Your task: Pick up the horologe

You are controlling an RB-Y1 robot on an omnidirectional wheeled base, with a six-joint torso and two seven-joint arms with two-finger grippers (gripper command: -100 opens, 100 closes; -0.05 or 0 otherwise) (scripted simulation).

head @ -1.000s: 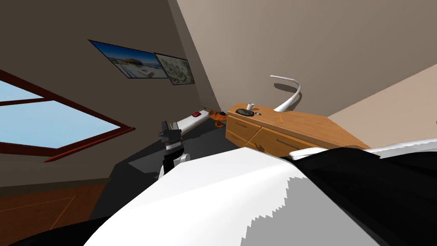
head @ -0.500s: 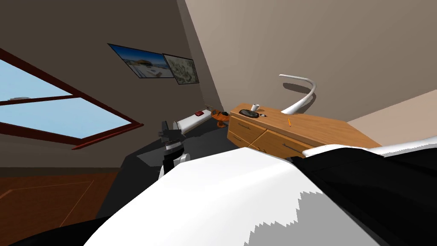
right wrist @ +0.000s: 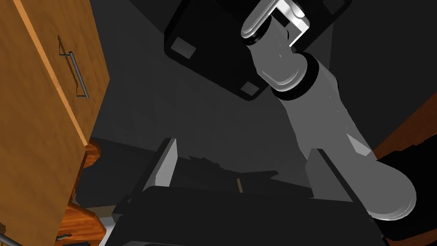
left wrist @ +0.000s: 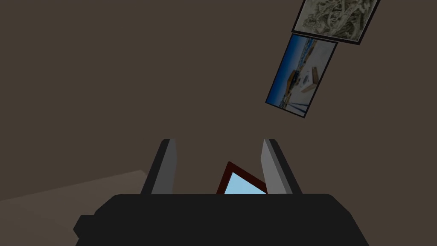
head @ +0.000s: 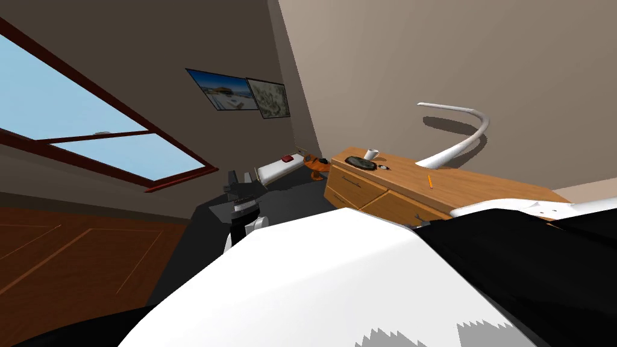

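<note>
One tiny horologe (head: 382, 167) lies on dresser (head: 458, 181), orientation unreadable.

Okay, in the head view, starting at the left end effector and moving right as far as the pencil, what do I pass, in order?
left end effector → low white bed → round wooden side table → dark oval dish → horologe → orange pencil. The white cup and the curved lamp overlap others, so they are left out.

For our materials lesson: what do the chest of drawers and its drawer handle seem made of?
Chest of drawers: wood, matt, shown by orange-brown grain streaks. Drawer handle: probably metal, a thin grey bar, though the render leaves it open.
</note>
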